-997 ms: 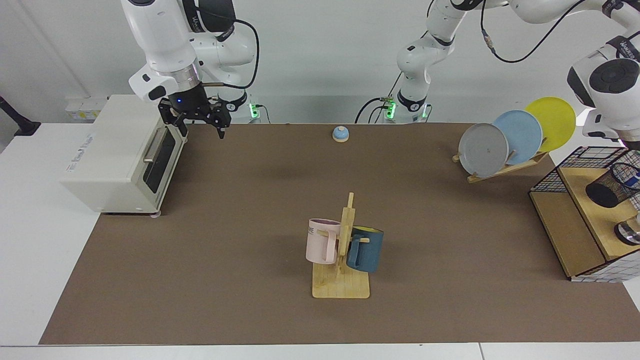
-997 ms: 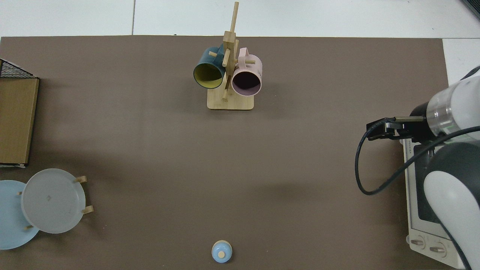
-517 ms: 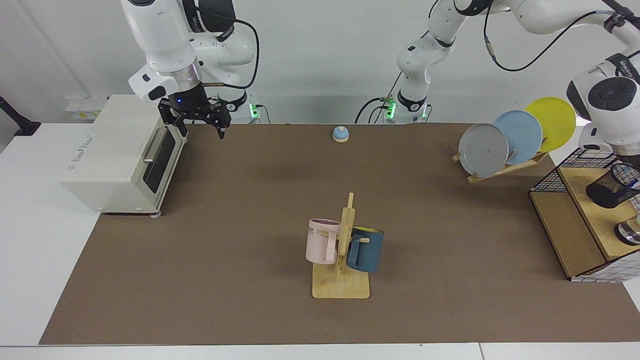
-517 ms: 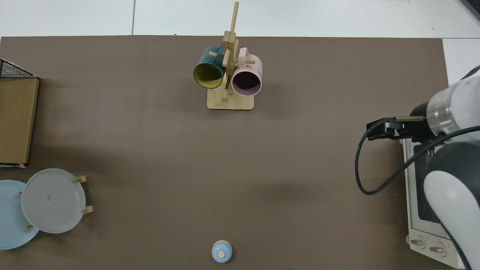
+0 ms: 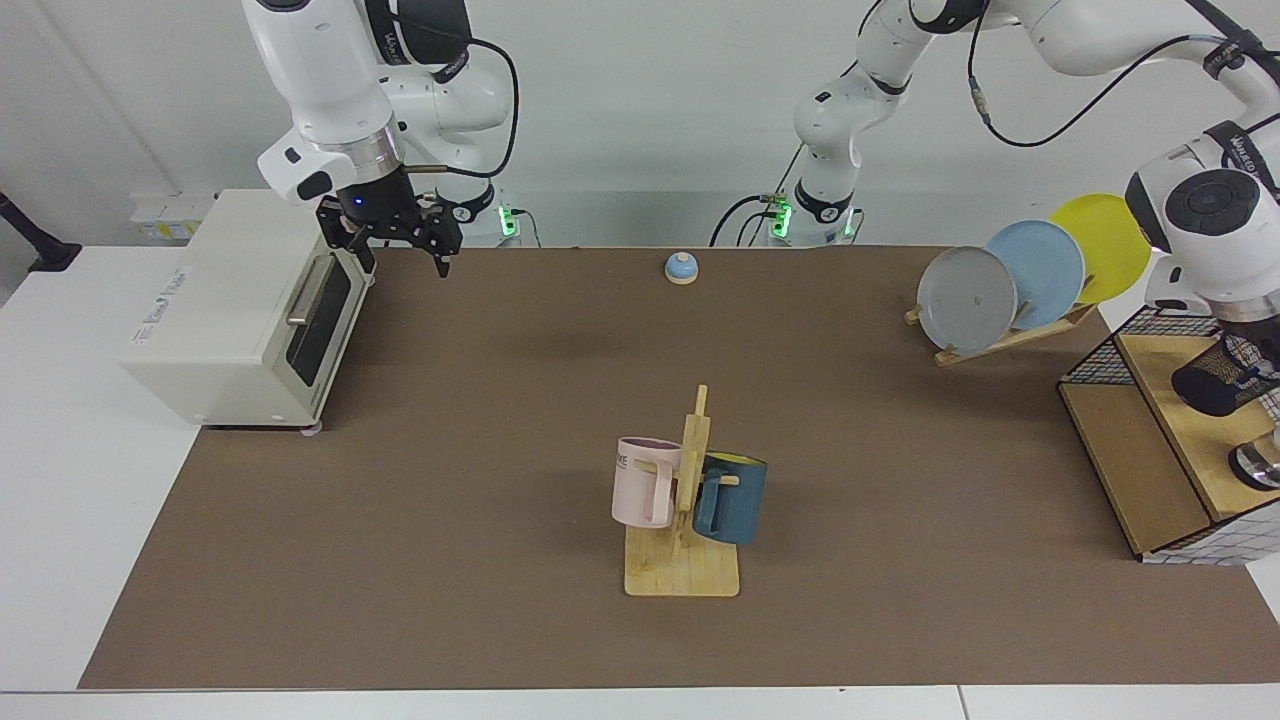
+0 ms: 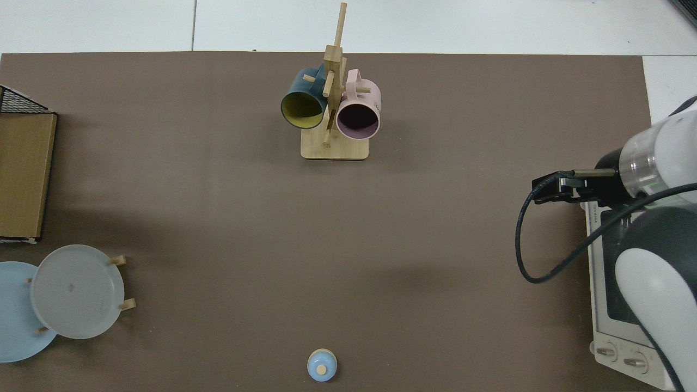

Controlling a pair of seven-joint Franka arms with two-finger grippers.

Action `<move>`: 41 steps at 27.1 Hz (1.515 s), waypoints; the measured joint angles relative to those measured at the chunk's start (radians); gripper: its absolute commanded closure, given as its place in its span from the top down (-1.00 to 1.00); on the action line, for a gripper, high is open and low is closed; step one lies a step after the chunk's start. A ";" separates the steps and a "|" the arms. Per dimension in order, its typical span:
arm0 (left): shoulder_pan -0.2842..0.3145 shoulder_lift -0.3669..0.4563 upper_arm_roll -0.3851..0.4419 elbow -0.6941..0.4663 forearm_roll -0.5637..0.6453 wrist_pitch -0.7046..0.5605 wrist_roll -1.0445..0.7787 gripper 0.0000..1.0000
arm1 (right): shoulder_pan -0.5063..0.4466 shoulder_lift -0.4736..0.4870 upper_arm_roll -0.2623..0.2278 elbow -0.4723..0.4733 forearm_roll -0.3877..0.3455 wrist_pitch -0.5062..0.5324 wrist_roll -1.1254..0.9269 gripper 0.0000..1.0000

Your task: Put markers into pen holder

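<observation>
Hanging above the white toaster oven (image 5: 245,305), right tool (image 5: 395,240) waits, fingers spread, empty. Left tool (image 5: 1250,350) sits at the black wire-mesh pen holder (image 5: 1215,378) on the wooden shelf (image 5: 1180,420); its grip cannot be told. No marker can be made out.

From the top, wooden mug rack (image 6: 333,109) carries a teal mug (image 6: 300,103) and a pink mug (image 6: 358,111).
</observation>
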 measured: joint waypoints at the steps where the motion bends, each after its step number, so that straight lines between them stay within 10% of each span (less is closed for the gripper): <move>1: 0.000 0.000 0.000 -0.001 0.000 0.000 0.000 -1.00 | 0.000 0.000 0.000 0.000 0.000 0.000 0.000 0.99; 5: 0.000 0.000 0.000 -0.002 0.000 0.001 -0.001 -1.00 | 0.000 0.000 0.000 0.000 0.000 0.000 0.000 0.99; 7: 0.000 0.000 0.000 -0.002 0.000 0.001 -0.001 -0.67 | 0.000 0.000 0.000 0.000 0.000 0.000 0.000 0.99; 11: 0.000 0.000 0.000 -0.002 0.000 0.001 -0.001 0.97 | 0.000 0.000 0.000 0.000 0.000 0.000 0.000 0.99; 41: 0.007 -0.007 -0.018 0.037 -0.002 0.001 -0.001 1.00 | 0.000 0.000 0.000 0.000 0.000 0.000 0.000 0.99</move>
